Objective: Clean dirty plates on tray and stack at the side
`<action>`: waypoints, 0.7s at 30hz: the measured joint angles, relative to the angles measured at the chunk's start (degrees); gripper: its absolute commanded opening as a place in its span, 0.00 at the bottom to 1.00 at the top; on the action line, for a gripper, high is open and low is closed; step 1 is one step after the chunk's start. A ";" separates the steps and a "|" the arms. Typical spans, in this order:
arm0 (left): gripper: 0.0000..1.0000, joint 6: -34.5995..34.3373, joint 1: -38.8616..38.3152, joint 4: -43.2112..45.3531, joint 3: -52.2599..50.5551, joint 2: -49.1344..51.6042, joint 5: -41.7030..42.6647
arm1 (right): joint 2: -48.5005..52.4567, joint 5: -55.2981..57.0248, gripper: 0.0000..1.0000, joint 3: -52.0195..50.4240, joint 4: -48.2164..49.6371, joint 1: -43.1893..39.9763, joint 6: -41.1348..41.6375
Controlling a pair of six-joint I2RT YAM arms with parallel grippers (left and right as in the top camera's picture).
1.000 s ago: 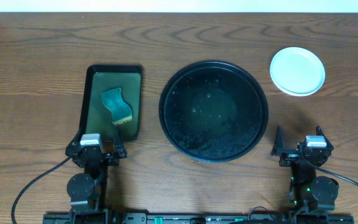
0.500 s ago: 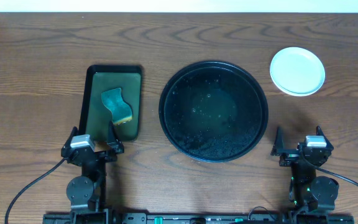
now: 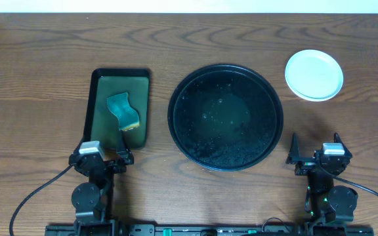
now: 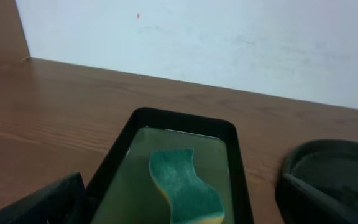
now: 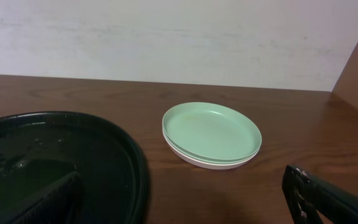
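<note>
At 7 o'clock the left gripper [image 3: 102, 145] hangs wide and empty by the small tray [image 3: 90, 105], where the sponge [image 3: 123, 110] lies parked. The tray [image 3: 225, 118], centre, holds only wet specks. The plates [image 3: 314, 75] sit stacked at 2 o'clock. The right gripper [image 3: 314, 145], 5 o'clock, gapes empty, so the task looks done.

The overhead view is bright, even and sharp: the grain of the tabletop [image 3: 38, 72] reads clearly, and shadows are faint and soft. The plates [image 3: 314, 75] look nearly washed out to white, with a thin shadow under their near edge. Small glints and a dull greenish sheen lie on the glossy base of the tray [image 3: 225, 118]. Both wrist views are dimmer, softer and slightly grainy, with a pale wall [image 4: 229, 43] behind. The fingers [image 4: 48, 202] in their lower corners are dark, blurred shapes.
</note>
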 measured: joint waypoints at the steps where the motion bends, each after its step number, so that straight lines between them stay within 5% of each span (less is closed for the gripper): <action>1: 0.98 0.57 -0.02 0.02 0.00 0.00 0.13 | 0.00 0.00 0.99 0.00 0.00 0.00 0.00; 21: 0.98 6.34 -0.02 0.02 0.02 0.00 0.15 | 0.00 0.00 0.99 0.00 0.00 0.00 0.00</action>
